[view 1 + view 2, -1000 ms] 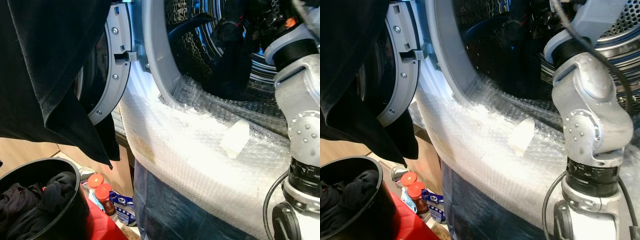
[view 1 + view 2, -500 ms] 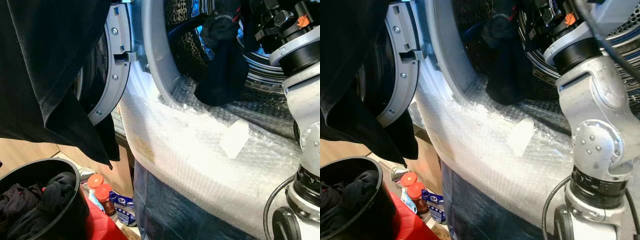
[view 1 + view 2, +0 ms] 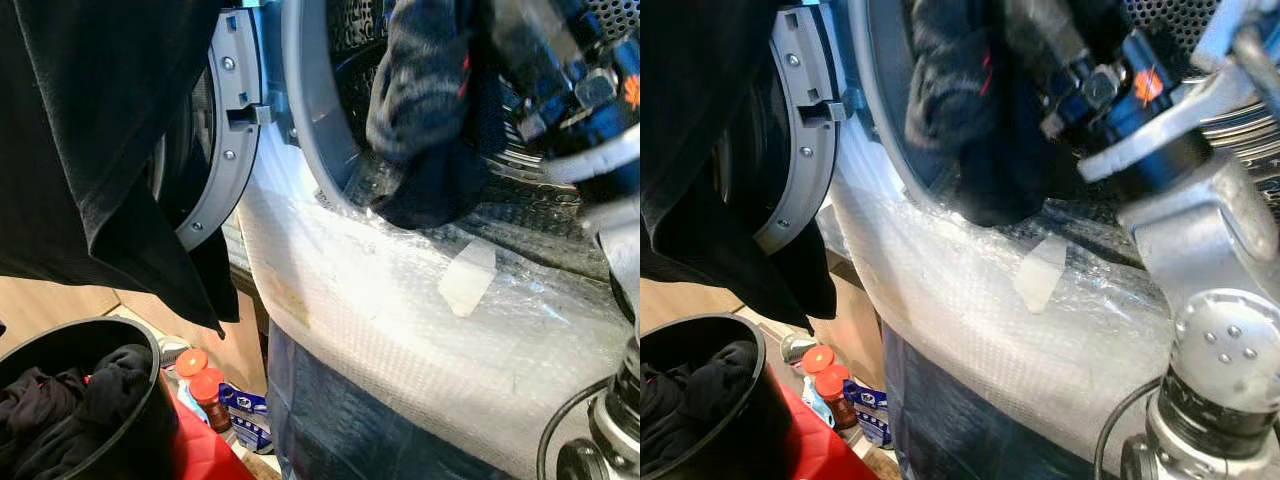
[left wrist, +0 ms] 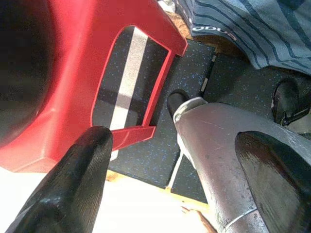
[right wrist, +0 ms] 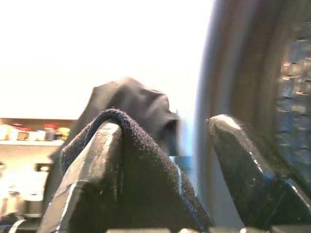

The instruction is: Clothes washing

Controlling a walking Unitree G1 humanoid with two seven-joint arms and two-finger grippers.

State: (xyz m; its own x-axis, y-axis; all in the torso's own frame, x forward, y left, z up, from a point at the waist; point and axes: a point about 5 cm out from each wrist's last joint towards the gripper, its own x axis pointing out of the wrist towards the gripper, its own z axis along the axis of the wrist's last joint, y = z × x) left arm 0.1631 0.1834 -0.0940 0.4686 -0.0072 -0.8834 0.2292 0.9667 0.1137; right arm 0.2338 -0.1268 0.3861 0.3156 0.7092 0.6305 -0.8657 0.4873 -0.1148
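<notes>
As it hangs bunched, dark garment (image 3: 430, 110), right pincer (image 5: 165, 145) draped.

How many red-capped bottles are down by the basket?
2: red-capped bottles stand side by side on the floor between the black basket and the washer; others may be hidden behind the basket.

dark speckled floor (image 4: 160, 141), red stool (image 4: 73, 73) standing on it, black laundry basket (image 3: 150, 420) (holding clothes) on the stool

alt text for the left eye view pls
The right tool lifts a dark crumpled garment at the open washing machine drum, above a bubble-wrap-covered front. A black cloth hangs on the left over a round black laundry basket of dark clothes, beside two red-capped bottles.
</notes>
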